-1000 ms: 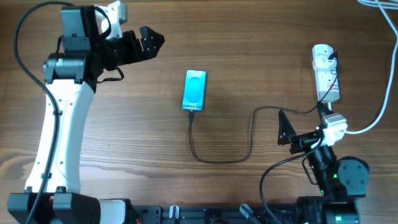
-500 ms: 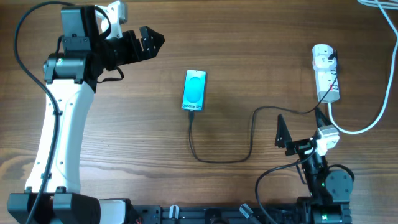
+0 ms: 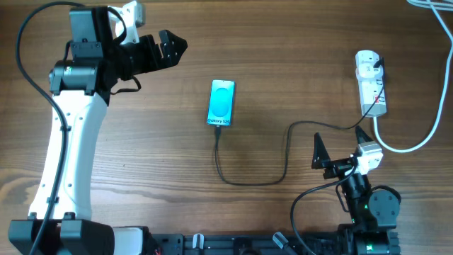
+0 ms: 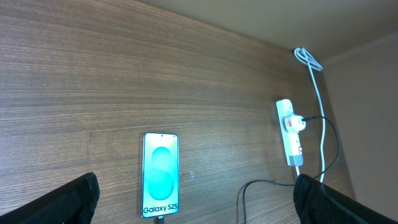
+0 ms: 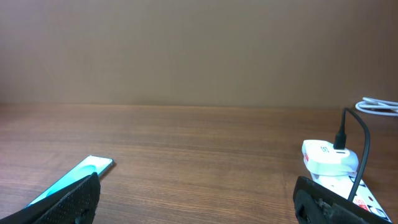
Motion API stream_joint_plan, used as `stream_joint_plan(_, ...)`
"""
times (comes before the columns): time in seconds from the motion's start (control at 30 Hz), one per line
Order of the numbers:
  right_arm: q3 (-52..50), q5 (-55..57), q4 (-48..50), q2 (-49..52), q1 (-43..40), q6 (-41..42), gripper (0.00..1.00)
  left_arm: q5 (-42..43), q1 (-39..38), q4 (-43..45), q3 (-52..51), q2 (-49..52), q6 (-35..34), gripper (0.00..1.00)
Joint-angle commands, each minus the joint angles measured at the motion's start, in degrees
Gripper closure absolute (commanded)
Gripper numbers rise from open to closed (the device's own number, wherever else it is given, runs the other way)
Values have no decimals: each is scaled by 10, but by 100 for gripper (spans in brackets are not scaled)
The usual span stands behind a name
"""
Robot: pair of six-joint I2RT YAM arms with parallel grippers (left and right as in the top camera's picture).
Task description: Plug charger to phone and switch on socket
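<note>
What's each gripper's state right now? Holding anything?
Left gripper: open, holding nothing.
Right gripper: open, holding nothing.
</note>
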Motion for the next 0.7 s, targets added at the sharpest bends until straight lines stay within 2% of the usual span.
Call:
stream_joint_plan(0.0,-1,8,1,-8,2,1,0,0,2,2,7,-3,3,0)
stream_joint_plan(0.53,-1,8,1,-8,2,0,0,-22,2,-16,7,-3,5,0)
stream_joint_plan(0.67,-1,8,1,-8,2,0,0,-108,-8,-24,-9,-29,10,0)
